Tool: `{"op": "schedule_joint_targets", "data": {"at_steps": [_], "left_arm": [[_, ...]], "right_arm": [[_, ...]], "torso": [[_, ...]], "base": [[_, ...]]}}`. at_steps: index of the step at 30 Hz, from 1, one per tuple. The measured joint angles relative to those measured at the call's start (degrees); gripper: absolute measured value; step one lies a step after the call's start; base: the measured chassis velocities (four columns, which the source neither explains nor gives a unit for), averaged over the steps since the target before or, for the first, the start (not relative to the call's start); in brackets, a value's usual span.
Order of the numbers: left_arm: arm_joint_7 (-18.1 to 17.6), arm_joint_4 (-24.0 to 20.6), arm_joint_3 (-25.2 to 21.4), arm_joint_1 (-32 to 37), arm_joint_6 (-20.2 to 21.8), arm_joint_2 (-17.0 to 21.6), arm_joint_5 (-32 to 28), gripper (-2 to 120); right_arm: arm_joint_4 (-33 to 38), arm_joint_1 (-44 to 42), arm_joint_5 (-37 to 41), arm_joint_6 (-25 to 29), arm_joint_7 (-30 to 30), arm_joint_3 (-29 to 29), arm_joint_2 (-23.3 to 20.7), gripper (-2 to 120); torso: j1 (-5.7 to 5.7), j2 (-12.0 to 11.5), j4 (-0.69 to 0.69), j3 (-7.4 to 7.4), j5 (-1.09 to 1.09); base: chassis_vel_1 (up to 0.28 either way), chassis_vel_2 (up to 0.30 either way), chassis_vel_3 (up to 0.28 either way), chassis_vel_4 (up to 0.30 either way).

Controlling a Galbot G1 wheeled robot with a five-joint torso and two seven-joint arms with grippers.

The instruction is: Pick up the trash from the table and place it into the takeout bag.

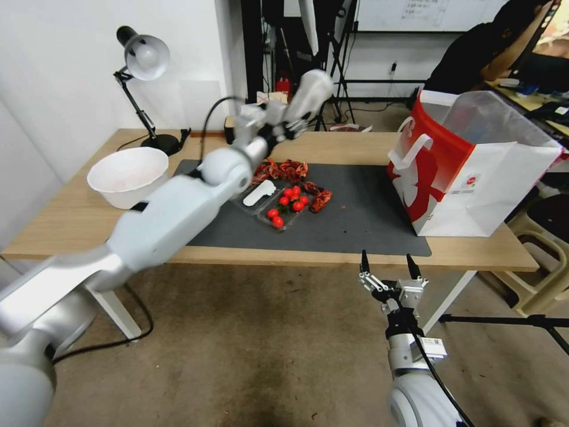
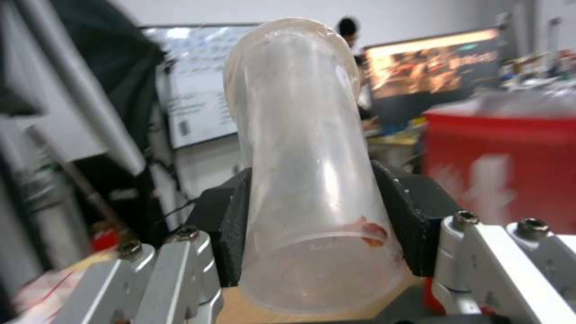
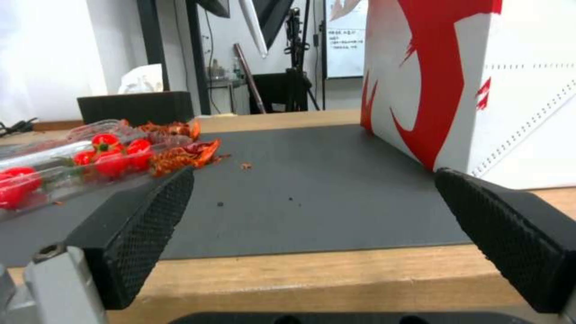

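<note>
My left gripper [image 1: 288,123] is raised above the back of the table [image 1: 59,220] and is shut on a clear plastic cup [image 1: 311,92]. In the left wrist view the cup [image 2: 306,180] stands between the black pads [image 2: 231,234], with a red smear near its base. On the dark mat [image 1: 355,219] lie a clear container of small red tomatoes [image 1: 284,207] and a heap of red shells [image 1: 288,169]. The white-and-red takeout bag [image 1: 474,172] stands open at the mat's right end. My right gripper [image 1: 385,265] hangs open just above the table's front edge, facing the bag [image 3: 480,67].
A white bowl [image 1: 127,175] sits at the table's left end, and a desk lamp [image 1: 142,59] stands behind it. A dark box [image 3: 135,105] is at the table's back edge. Chairs and stands crowd the floor to the right of the table.
</note>
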Motion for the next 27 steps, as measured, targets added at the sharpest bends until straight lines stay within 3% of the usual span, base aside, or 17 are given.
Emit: {"op": "schedule_joint_targets", "data": {"at_steps": [11, 14, 19, 27], "left_arm": [[-0.04, 1.34, 4.52, -6.44, 0.54, -6.7, -2.62, 49], [0.02, 3.37, 7.26, -9.93, 0.79, -12.78, -4.06, 49], [0.08, 4.97, 9.12, -10.92, 0.91, -18.31, -4.35, 49], [0.12, 6.02, 10.49, -11.11, 0.96, -21.36, -4.49, 47]], "right_arm": [[0.05, 0.13, 0.0, -0.04, 0.08, 0.14, 0.12, 100], [0.08, 0.13, -0.01, -0.07, 0.12, 0.3, 0.3, 100], [0.08, 0.07, -0.09, -0.08, 0.13, 0.34, 0.78, 100], [-0.15, 0.08, -0.21, -0.08, 0.13, 0.37, 1.13, 100]], "torso": [[0.0, 0.0, 0.0, 0.0, 0.0], [0.0, 0.0, 0.01, 0.0, -0.01], [0.0, 0.0, 0.01, 0.0, -0.01], [0.0, 0.0, 0.01, 0.0, -0.01]], "base": [[0.0, 0.0, 0.0, 0.0], [0.0, 0.0, 0.0, 0.0], [0.0, 0.0, 0.0, 0.0], [0.0, 0.0, 0.0, 0.0]]}}
